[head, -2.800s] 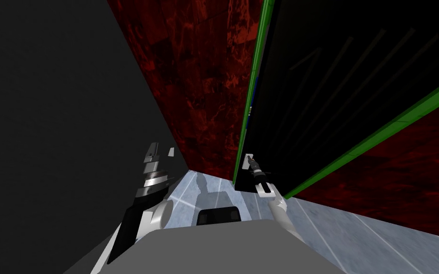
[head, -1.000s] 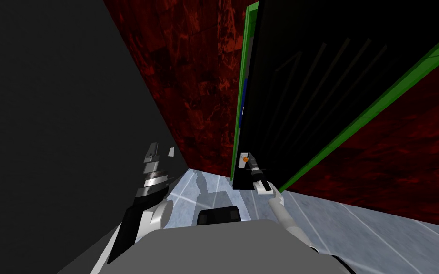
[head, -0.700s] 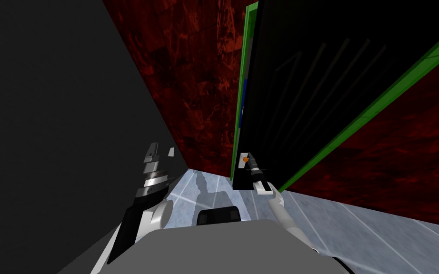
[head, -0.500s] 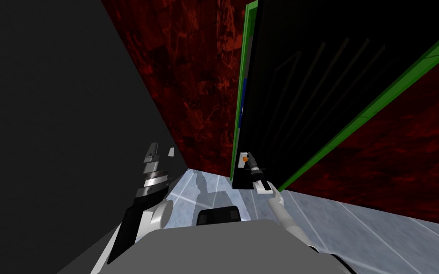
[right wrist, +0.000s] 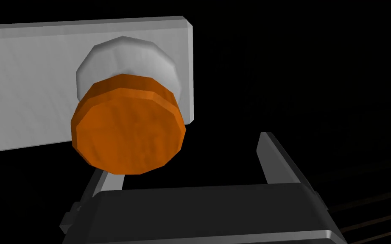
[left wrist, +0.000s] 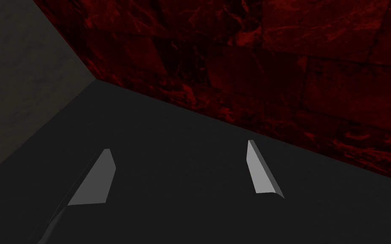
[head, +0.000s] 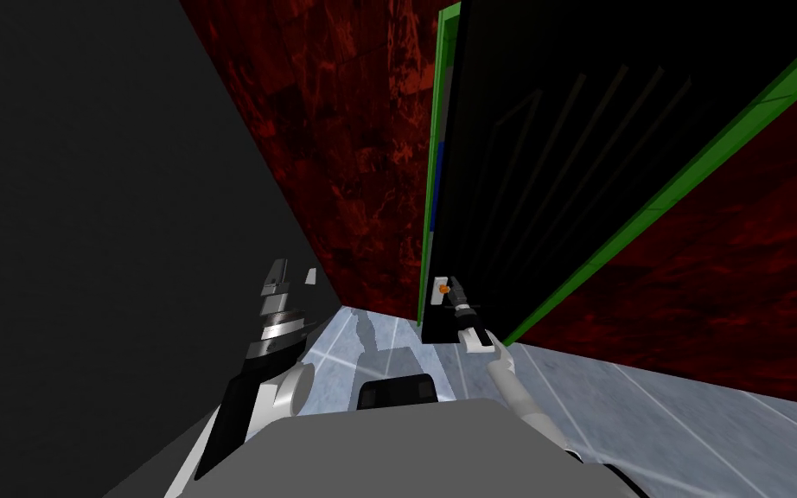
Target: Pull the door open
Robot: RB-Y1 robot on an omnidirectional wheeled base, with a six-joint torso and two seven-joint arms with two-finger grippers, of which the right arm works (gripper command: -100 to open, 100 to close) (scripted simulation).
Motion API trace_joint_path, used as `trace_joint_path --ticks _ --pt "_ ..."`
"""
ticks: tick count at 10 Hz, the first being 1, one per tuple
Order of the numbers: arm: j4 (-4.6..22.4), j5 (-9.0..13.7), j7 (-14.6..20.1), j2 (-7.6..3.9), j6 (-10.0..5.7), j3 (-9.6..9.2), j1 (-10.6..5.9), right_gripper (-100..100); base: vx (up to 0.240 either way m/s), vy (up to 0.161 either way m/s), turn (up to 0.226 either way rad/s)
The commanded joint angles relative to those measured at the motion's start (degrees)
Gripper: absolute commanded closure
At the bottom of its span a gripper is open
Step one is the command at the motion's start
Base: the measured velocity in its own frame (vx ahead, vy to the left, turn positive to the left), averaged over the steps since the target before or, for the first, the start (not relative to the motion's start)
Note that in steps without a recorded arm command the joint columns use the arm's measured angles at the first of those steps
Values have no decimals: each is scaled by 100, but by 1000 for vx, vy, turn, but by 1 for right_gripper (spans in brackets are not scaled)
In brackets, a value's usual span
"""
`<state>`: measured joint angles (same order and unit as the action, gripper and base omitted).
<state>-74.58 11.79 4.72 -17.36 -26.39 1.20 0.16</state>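
A black door [head: 578, 156] in a green frame [head: 430, 216] stands close ahead, with a thin gap along its handle edge. Its orange round knob [head: 444, 288] sits on a white plate [head: 438, 294]. My right gripper [head: 452, 294] is open right at the knob. In the right wrist view the knob [right wrist: 129, 125] on its plate [right wrist: 20, 84] lies over one finger, off to one side of the gripper [right wrist: 186, 156], and the other finger stands free against the black door [right wrist: 309, 63]. My left gripper [head: 291, 272] is raised by the grey wall, and its wrist view shows it [left wrist: 180, 152] open and empty.
A dark grey wall [head: 86, 216] runs close on my left. Dark red marbled wall [head: 353, 130] flanks the door on both sides. Pale tiled floor [head: 613, 406] lies below the door and to the right.
Since 2.8 s ago my right gripper has come off the knob, which now shows orange beside it. The whole view has shifted slightly with my own move. The left arm is still.
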Motion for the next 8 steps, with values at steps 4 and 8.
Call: trace_joint_path --ticks 4,8 --pt "-71 330 304 -27 -163 -324 -99 100 -14 -11 -3" --pt "-79 657 542 -108 -187 -487 -104 100 -17 -8 6"
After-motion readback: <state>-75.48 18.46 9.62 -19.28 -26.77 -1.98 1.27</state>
